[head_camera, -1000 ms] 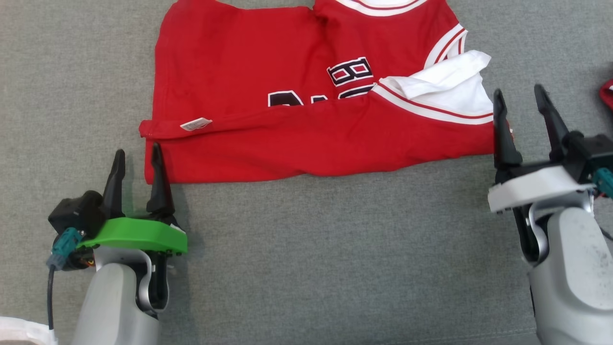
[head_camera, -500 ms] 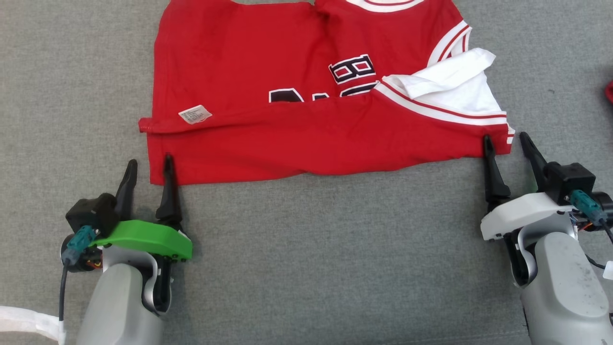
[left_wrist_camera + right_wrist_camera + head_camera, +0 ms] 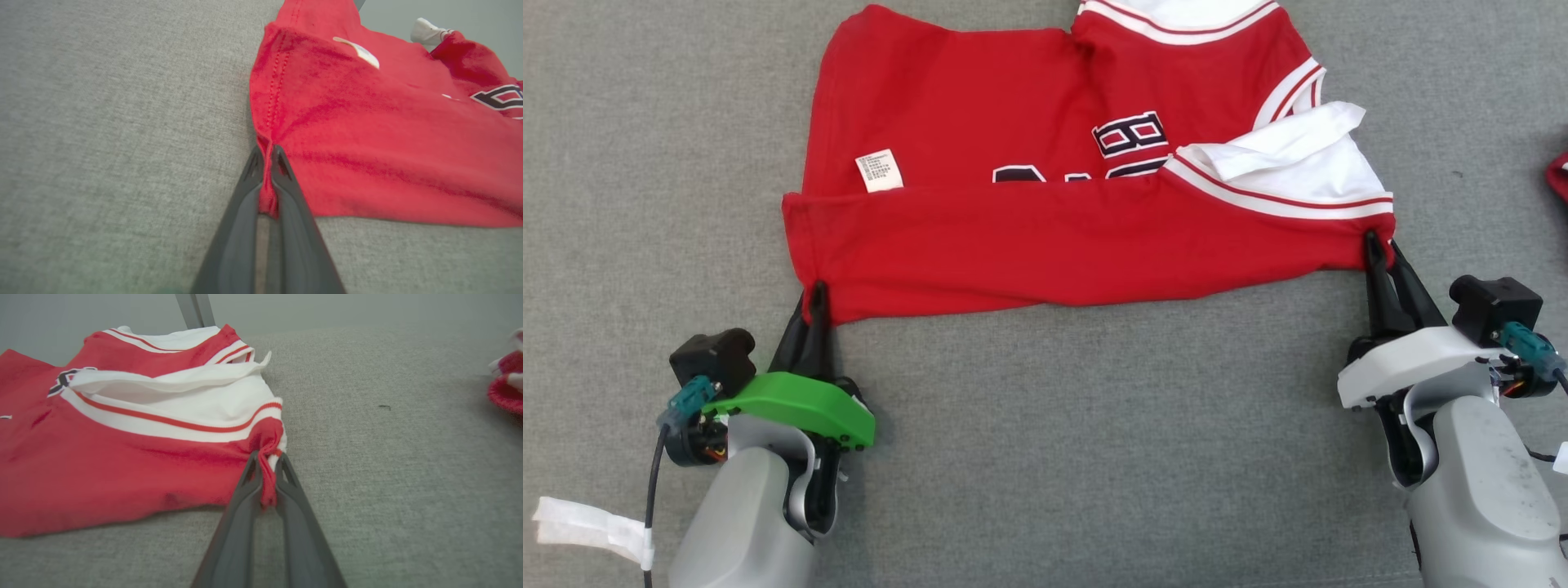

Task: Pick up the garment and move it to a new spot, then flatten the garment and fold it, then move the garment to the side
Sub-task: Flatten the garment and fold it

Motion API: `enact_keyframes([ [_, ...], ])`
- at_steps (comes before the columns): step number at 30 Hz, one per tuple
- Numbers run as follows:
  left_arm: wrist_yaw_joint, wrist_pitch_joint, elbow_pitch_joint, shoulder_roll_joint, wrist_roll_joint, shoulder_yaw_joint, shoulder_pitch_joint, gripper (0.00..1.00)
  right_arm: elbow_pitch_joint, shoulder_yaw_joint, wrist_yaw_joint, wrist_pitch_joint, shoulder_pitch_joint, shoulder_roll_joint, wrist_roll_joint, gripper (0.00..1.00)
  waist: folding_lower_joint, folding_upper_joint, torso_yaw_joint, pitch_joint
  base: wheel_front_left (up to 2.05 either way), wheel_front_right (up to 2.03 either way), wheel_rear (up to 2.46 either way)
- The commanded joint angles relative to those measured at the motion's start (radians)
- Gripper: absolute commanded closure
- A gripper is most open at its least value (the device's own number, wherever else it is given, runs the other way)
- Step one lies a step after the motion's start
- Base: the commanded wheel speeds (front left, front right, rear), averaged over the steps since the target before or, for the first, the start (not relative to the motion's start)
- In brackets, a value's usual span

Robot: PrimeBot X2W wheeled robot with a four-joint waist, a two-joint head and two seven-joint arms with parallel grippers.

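Since a second ago, left tool (image 3: 815,296) and right tool (image 3: 1379,245) have gone from wide to pinched on the jersey (image 3: 1045,245) at its two near corners. It lies part-folded on the grey worktop (image 3: 1094,449). Soft, light, limp cloth, likely to sag; corners suit. One jersey, two tools.

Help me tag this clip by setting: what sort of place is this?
Likely a garment-folding test bench: a broad grey fabric-covered surface, with a red basketball jersey pinched at two corners by the left gripper and right gripper.
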Motion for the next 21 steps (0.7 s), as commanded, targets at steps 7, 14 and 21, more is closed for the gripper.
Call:
enact_keyframes([
  [7, -0.004, 0.013, -0.112, 0.02, -0.031, 0.05, 0.046, 1.0, -0.067, -0.019, -0.002, 0.0, -0.001, -0.004, 0.03, 1.0, 0.0, 0.0, 0.004, -0.118, 0.0, 0.0, 0.0],
  [14, -0.002, 0.013, -0.196, 0.009, 0.023, 0.112, 0.166, 1.0, -0.11, -0.031, -0.002, 0.0, 0.099, -0.033, 0.064, 1.0, 0.0, 0.0, 0.01, -0.232, 0.0, 0.0, 0.0],
  [21, -0.002, 0.012, -0.172, -0.027, 0.044, 0.127, 0.346, 1.0, -0.078, -0.032, -0.003, -0.001, 0.271, -0.036, 0.093, 1.0, 0.0, 0.0, 0.016, -0.269, 0.0, 0.0, 0.0],
])
